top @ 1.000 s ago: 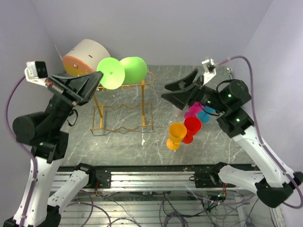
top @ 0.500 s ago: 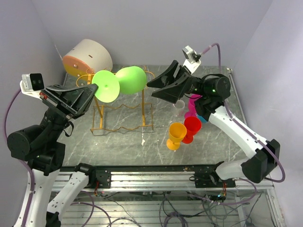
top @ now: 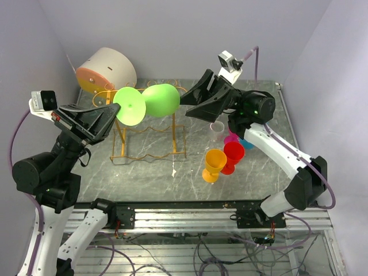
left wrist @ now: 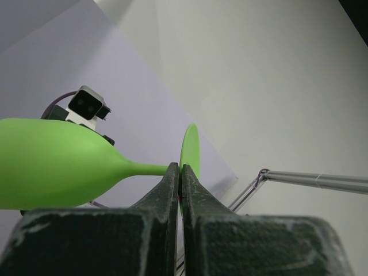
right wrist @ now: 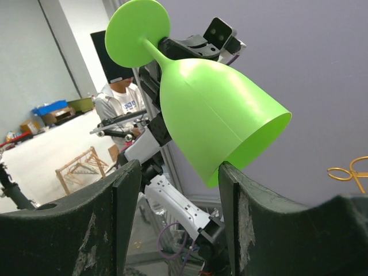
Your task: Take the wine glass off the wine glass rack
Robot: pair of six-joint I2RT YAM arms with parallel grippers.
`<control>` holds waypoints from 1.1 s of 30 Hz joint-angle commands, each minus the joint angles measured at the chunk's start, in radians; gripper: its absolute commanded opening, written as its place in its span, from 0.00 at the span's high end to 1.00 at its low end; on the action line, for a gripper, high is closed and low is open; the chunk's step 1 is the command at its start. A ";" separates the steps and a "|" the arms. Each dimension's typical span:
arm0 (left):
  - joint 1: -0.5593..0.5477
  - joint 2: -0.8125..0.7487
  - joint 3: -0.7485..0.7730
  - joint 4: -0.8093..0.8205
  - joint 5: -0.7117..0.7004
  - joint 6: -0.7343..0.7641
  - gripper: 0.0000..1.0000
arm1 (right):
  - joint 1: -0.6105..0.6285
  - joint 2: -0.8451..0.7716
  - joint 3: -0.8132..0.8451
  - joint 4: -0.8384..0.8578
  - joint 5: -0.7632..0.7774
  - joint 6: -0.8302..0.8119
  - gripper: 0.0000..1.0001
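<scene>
The green wine glass (top: 161,99) lies sideways in the air above the top rail of the gold wire wine glass rack (top: 149,156). My left gripper (top: 118,109) is shut on the edge of its round foot; in the left wrist view (left wrist: 179,168) the fingers pinch the foot, with the bowl (left wrist: 57,164) to the left. My right gripper (top: 183,106) is open at the mouth of the bowl. In the right wrist view (right wrist: 178,169) the bowl's rim (right wrist: 213,115) sits against the right finger (right wrist: 230,190), and a piece of the rack (right wrist: 348,171) shows at the right.
A white-and-orange drum (top: 106,69) lies at the back left. Orange (top: 214,164), red (top: 233,156), pink (top: 236,133) and blue (top: 248,141) plastic glasses and a small clear cup (top: 217,127) stand right of the rack, under the right arm.
My right arm has swung left and up, bringing its open gripper to the mouth of the green glass. My left gripper has shifted the glass slightly right and down.
</scene>
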 commanded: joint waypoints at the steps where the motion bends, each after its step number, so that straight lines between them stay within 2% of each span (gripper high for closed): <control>1: 0.005 -0.001 -0.009 0.030 0.009 -0.009 0.93 | 0.005 0.031 0.038 0.158 -0.007 0.103 0.45; 8: 0.005 0.008 -0.032 0.047 0.010 -0.012 0.93 | 0.028 0.081 0.069 0.254 -0.004 0.189 0.48; 13: 0.005 0.013 -0.042 0.045 0.012 -0.006 0.93 | 0.031 0.101 0.079 0.292 -0.007 0.227 0.76; 24: 0.005 0.013 -0.075 0.061 0.013 -0.008 0.93 | 0.032 0.087 0.082 0.310 0.024 0.254 0.79; 25: 0.005 0.014 -0.076 0.061 0.013 -0.007 0.93 | 0.033 0.087 0.083 0.314 0.026 0.258 0.81; 28: 0.005 0.013 -0.077 0.048 0.015 0.004 0.93 | 0.031 0.085 0.079 0.304 0.027 0.260 1.00; 29: 0.005 0.012 -0.077 0.037 0.015 0.010 0.93 | 0.031 0.079 0.074 0.301 0.027 0.258 1.00; 31: 0.005 0.010 -0.070 -0.002 0.014 0.035 0.88 | 0.029 0.055 0.060 0.258 0.025 0.225 1.00; 33: 0.005 0.002 -0.057 -0.070 0.001 0.080 0.77 | 0.025 0.003 0.039 0.150 0.021 0.142 1.00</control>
